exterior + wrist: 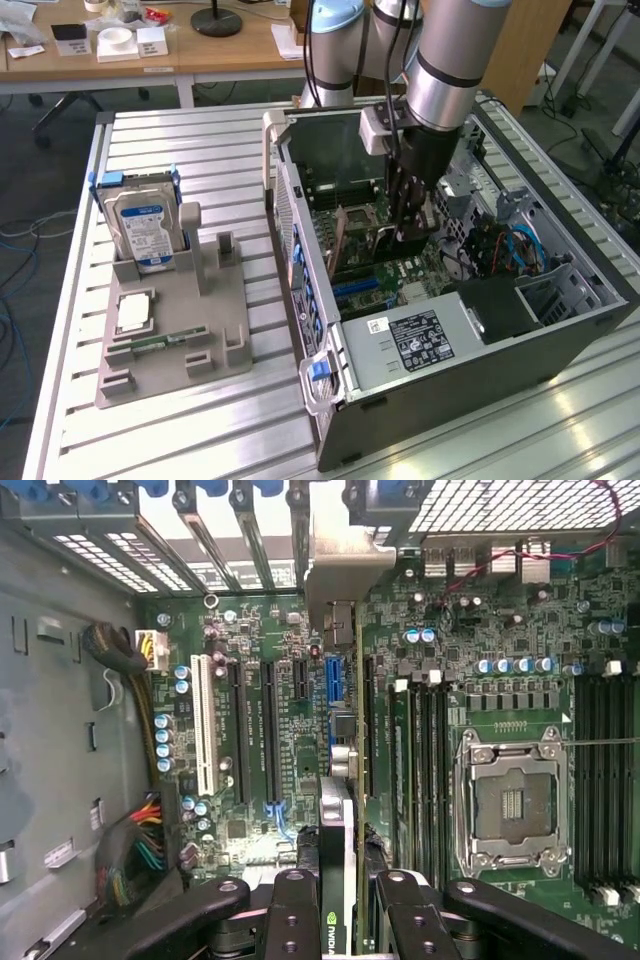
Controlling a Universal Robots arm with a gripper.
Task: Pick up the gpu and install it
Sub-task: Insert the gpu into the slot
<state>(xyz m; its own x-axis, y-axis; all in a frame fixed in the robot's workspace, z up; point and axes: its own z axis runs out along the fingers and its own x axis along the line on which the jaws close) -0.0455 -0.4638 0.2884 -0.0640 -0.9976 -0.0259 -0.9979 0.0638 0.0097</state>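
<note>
**One card gripped, edge-down over the slots**

One relation matters here: how the long edge of the gpu [337,865] lines up with the slot rows on the motherboard [260,630].

The fingers [295,920] are closed on the gpu, one on each flat face. In the wrist view the card shows edge-on as a thin strip coming straight out from between them. Its long axis runs parallel to the expansion slots, and the blue slot [335,690] lies almost on the same line, just left of the card's visible edge. The white slot [205,725] and the black ones beside it sit off to one side of that line.

In the exterior view the arm reaches down into the open computer case [440,340], which lies on its side on the ribbed surface [200,420]. The fingertips are low, near the board. I judge the card aligned but not yet seated, though how far above the slot it hangs cannot be told.
</note>
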